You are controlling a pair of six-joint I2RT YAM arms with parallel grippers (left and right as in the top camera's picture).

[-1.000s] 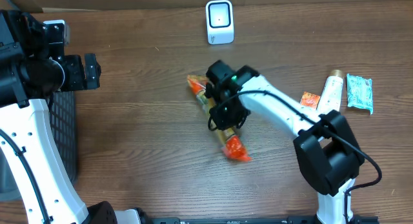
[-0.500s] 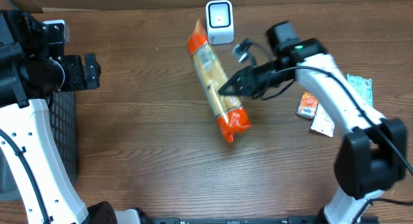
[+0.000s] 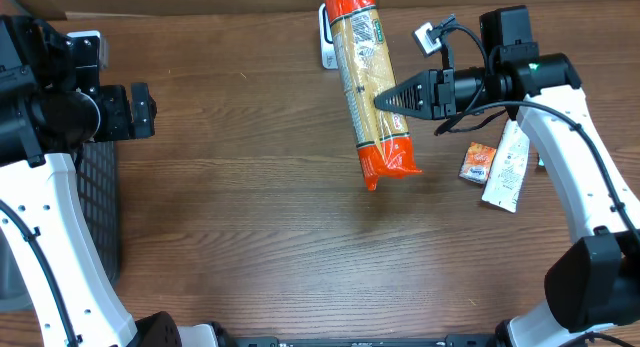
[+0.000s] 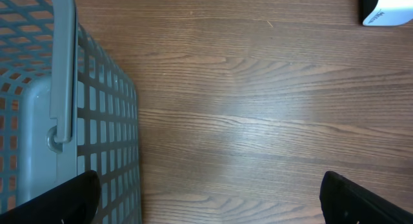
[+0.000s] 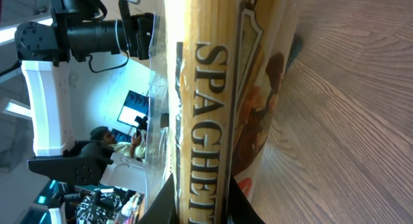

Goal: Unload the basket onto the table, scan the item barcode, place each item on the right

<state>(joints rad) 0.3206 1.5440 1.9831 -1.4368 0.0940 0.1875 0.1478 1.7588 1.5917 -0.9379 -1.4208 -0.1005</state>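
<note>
Ok so the right gripper (image 3: 385, 102) has its jaws pinched nearly closed on the side of a long packet of spaghetti (image 3: 372, 82), about halfway along, and the packet is up off the table (image 3: 250, 237). It's clear plastic with orange at both ends. One orange end points toward the front of the table, and the other sits over the little white scanner (image 3: 326, 49) at the back edge. Looking down from above, the packet covers most of the scanner, so I can't tell how close the two really are. On the right wrist camera the packet (image 5: 213, 88) fills the view lengthwise, and you can read most of the word "spaghetti" on the label. I can spot a barcode on its upper part from above. The left gripper (image 4: 213, 201) is way over on the left, next to a grey mesh basket (image 4: 97, 121). Its jaws are spread wide with nothing between them, just bare wood below. Off to the right of the packet, a small orange sachet (image 3: 478, 163) and a white pouch (image 3: 505, 167) lie flat beside each other.
</note>
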